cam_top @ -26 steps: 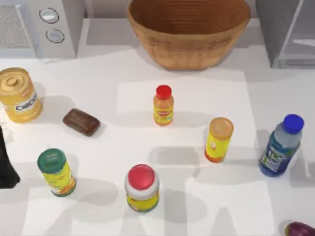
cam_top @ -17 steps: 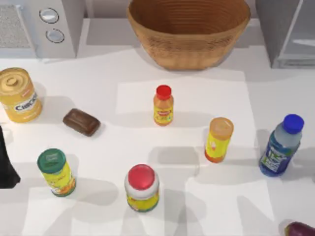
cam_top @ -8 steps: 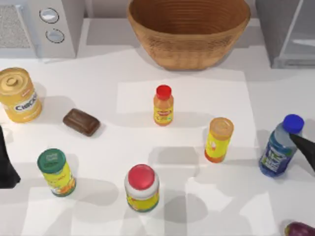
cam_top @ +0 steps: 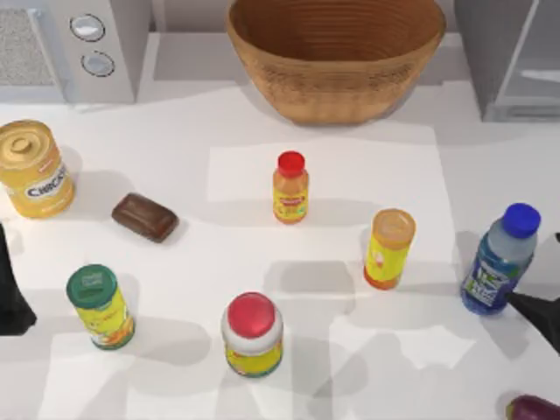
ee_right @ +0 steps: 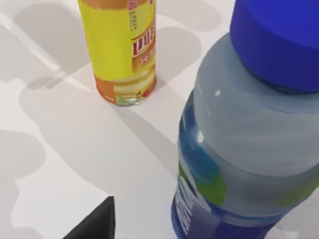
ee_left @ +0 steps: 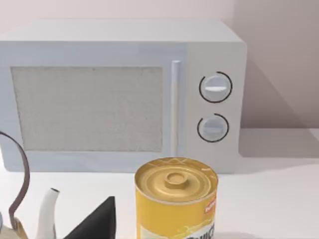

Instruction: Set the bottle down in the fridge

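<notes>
1. The bottle [cam_top: 500,259] stands upright on the counter [cam_top: 350,175] near its right edge, well in front of the fridge [cam_top: 512,52] at the back right corner.
2. The right claw [cam_top: 544,317] sits just beside the bottle's base, at the right edge; the bottle lies to its left and slightly back. Whether it is spread, I cannot tell.
3. The left claw [cam_top: 10,297] is parked at the far left edge, so the right arm is nearer.
4. The right wrist view shows the bottle [ee_right: 249,139] close up, its long axis slanting in the picture, nothing gripping it.
</notes>
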`<move>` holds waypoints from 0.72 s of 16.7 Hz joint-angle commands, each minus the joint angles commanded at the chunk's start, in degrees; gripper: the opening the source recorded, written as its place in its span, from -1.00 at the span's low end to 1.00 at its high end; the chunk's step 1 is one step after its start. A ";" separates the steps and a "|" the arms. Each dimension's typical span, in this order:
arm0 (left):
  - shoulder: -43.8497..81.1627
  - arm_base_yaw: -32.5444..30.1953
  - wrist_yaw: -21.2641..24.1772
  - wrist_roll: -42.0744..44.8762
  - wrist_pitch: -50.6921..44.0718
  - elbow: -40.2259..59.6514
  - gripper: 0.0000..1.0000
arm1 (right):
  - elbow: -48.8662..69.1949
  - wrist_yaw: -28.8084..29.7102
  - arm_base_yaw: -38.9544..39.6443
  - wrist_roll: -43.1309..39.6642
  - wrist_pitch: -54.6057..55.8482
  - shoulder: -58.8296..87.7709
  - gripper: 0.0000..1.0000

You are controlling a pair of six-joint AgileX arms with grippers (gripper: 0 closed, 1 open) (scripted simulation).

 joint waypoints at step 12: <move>0.00 0.00 0.00 0.00 0.00 0.00 1.00 | 0.51 4.35 5.97 5.42 14.36 11.76 1.00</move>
